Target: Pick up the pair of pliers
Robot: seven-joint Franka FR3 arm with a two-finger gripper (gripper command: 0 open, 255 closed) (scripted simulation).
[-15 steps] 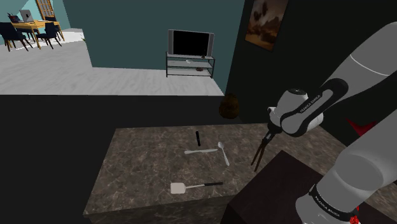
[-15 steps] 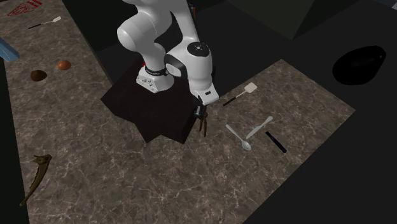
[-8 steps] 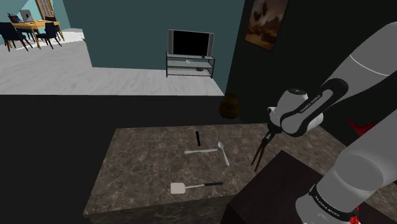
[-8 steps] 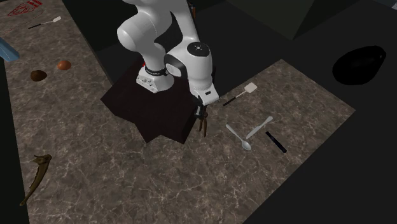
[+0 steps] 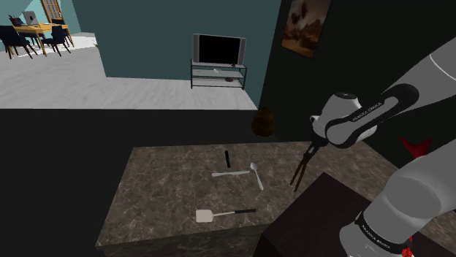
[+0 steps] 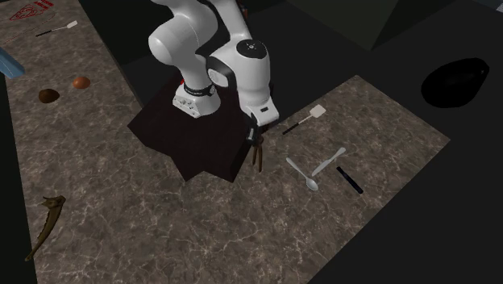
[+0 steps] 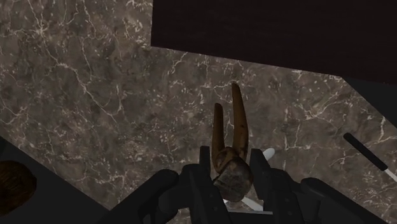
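1. Now, your pincer [image 7: 230, 158] pinches the pliers [image 7: 237, 121] by the head, brown handles pointing down toward the bench [image 5: 161, 191]
2. You see them right of centre in the shoulder view, beside the dark stand [image 5: 314, 219]

White arm [image 5: 424, 179], dark joints [image 5: 356, 123] — pale lettering, all-black hand [image 7: 230, 159]

Loads of bare surface [image 7: 95, 95] under my fingers [image 7: 259, 173], but the stand [image 7: 267, 32] crowds one side, spoon [image 6: 303, 174] nearby.
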